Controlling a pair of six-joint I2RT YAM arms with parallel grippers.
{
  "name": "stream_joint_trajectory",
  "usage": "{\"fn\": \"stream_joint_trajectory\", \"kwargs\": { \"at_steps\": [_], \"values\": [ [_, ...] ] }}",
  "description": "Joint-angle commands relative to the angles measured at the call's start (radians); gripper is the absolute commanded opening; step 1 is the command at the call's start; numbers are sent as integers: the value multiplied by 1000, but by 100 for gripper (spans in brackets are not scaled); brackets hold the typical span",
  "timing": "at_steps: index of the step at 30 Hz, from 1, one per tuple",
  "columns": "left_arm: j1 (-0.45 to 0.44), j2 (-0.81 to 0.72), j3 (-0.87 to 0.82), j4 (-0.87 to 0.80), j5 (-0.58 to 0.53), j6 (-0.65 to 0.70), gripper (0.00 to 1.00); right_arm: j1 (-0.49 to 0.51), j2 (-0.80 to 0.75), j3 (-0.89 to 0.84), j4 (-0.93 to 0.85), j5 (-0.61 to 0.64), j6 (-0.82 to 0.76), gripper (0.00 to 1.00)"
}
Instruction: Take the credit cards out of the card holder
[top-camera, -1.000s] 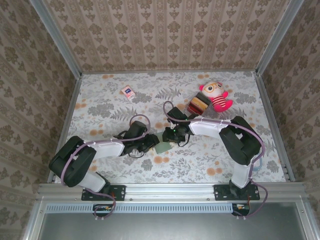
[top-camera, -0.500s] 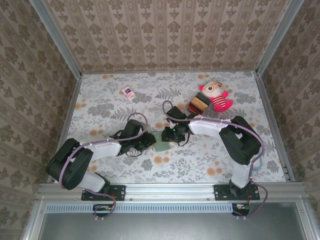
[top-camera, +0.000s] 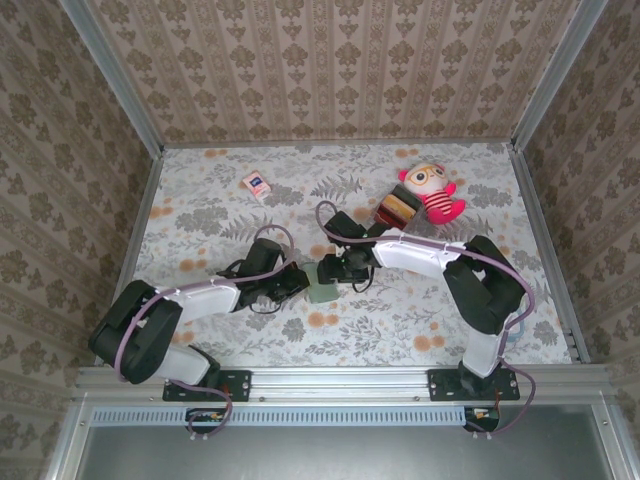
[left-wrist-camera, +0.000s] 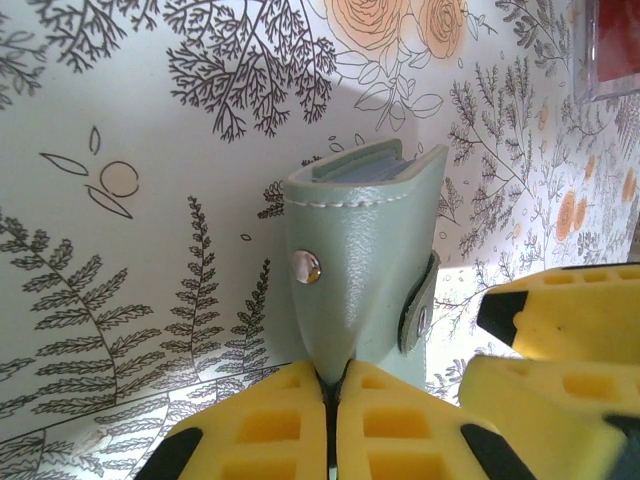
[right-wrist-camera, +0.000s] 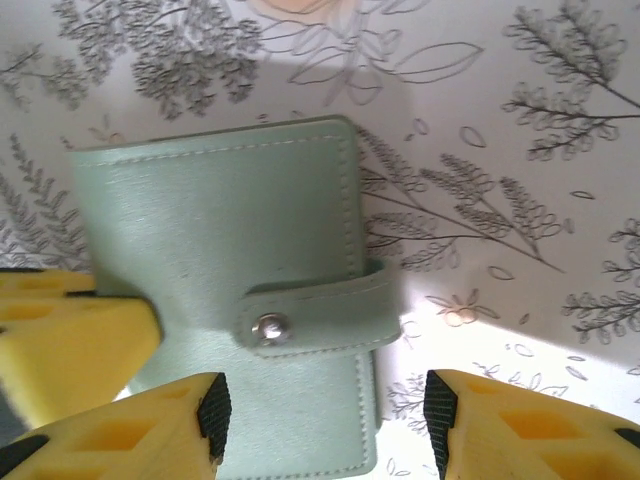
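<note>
The card holder lies snapped shut mid bench, between both arms. The left fingers clench its left edge. The right fingers, released, straddle its strap from the right.

**Black joints, pale links, yellow fingers**

The left arm and right arm have black joint housings, pale lilac link covers and purplish cables. The left tool and right tool carry yellow fingers with black patches.

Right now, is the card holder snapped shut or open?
Shut: the card holder is folded, its strap buttoned across the front panel. The left gripper pinches its edge.
</note>
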Motion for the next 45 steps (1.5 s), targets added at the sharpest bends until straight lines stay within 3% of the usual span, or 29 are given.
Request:
{"fn": "stream_joint_trajectory", "kwargs": {
  "at_steps": [1,16,25,34,45],
  "values": [
    [5,-17,19,-38,6,31,8,16,31,43,-57,33,-17,58],
    [6,-16,21,-34,19,32,5,17,113,88,-78,7,-32,57],
    [9,-17,19,-103,-9,60,0,-1,101,93,-120,142,-40,53],
    [10,-48,5,-151,-49,75,0,-62,40,42,-118,174,-39,49],
    [9,-48,25,-146,-32,84,0,-63,41,66,-104,77,-88,38]
  ]
}}
